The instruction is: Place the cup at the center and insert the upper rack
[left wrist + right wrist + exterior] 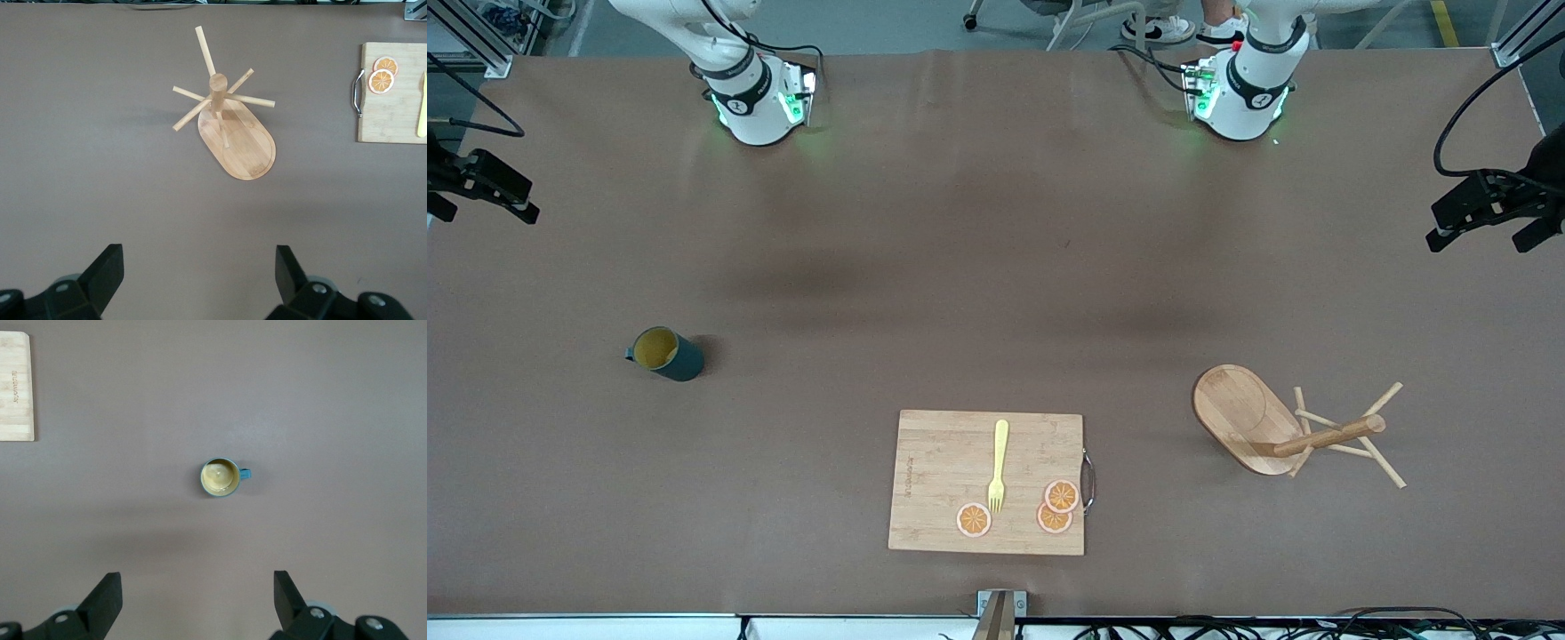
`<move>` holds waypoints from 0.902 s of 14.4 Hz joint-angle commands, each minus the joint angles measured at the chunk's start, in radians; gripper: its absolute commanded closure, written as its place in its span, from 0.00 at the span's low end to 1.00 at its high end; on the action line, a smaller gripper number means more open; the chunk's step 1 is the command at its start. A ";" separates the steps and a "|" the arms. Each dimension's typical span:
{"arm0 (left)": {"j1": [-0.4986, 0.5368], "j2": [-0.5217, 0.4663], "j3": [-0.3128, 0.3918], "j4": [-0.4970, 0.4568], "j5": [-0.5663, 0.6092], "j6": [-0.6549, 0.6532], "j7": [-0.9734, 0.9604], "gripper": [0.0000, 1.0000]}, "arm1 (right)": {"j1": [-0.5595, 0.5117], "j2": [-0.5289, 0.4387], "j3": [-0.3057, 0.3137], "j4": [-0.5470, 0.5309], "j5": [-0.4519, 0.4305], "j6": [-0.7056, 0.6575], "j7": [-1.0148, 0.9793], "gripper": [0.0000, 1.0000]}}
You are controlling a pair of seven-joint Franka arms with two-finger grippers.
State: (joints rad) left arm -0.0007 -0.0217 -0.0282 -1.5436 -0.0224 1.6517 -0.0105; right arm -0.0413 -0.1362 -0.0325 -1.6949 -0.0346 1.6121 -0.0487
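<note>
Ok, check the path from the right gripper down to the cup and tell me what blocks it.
Nothing visible does. The right gripper hangs open above the cup, with only bare table around it. The cutting board lies well off toward the middle of the table.

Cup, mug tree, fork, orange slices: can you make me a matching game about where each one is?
Things:
1. cup
2. mug tree
3. fork
4. two of the orange slices

Places:
A. cutting board corner, near the metal handle
B. toward the right arm's end of the table
C. middle of the cutting board
D. toward the left arm's end of the table

Pairs: 1-B, 2-D, 3-C, 4-A
</note>
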 commanded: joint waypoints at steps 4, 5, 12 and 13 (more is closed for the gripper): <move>0.002 -0.014 0.001 -0.004 -0.001 -0.012 0.001 0.00 | 0.005 0.000 0.002 0.009 -0.008 -0.001 0.003 0.00; 0.002 -0.014 0.001 -0.004 -0.001 -0.012 0.001 0.00 | 0.005 0.000 0.002 0.008 -0.008 -0.003 0.003 0.00; 0.001 -0.015 -0.001 -0.003 -0.001 -0.012 0.001 0.00 | -0.002 0.000 0.002 0.009 -0.005 -0.011 0.004 0.00; 0.002 -0.015 -0.001 -0.003 -0.001 -0.012 0.001 0.00 | -0.003 0.003 0.002 0.009 -0.005 -0.011 0.004 0.00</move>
State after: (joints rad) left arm -0.0008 -0.0217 -0.0282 -1.5436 -0.0224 1.6494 -0.0106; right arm -0.0410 -0.1362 -0.0324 -1.6944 -0.0346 1.6101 -0.0484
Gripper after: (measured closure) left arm 0.000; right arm 0.000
